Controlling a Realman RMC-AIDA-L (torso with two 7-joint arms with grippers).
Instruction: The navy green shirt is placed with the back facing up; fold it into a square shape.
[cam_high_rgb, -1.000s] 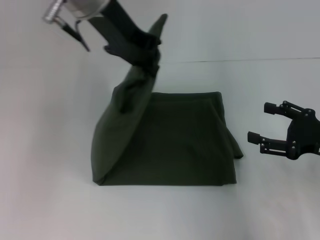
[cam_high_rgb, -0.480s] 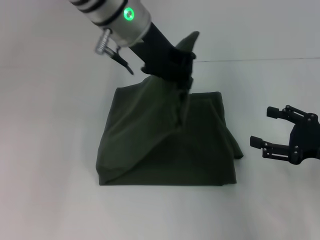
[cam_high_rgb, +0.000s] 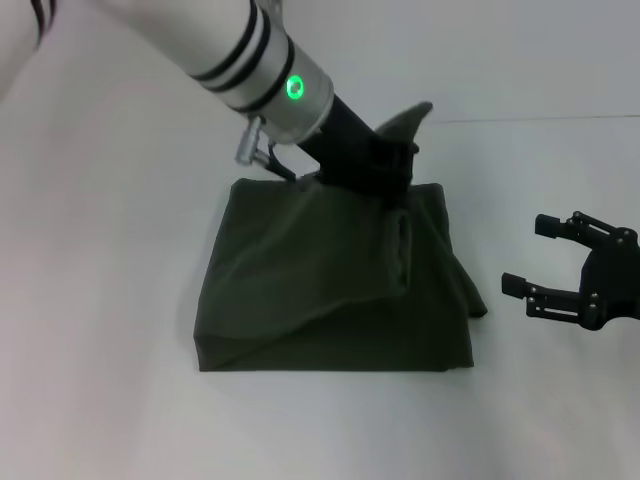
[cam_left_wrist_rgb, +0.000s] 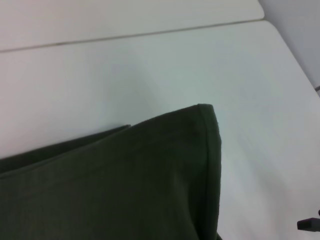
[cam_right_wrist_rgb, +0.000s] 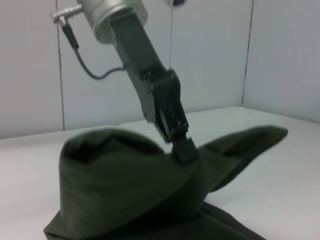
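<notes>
The navy green shirt (cam_high_rgb: 330, 290) lies mid-bench as a part-folded, roughly square block, its edges about parallel to the bench (cam_high_rgb: 100, 300) edges. The left claw (cam_high_rgb: 390, 168) is pinched on 1 corner of the cloth at the far right of the block, the free tip poking up past it (the right wrist view shows the fabric draped from that grip), apparently to carry the flap across and lay it flat. That flap's folded edge runs diagonally from the near left corner toward the far right. The right claw (cam_high_rgb: 560, 265) hovers wide apart, empty, just right of the shirt.
</notes>
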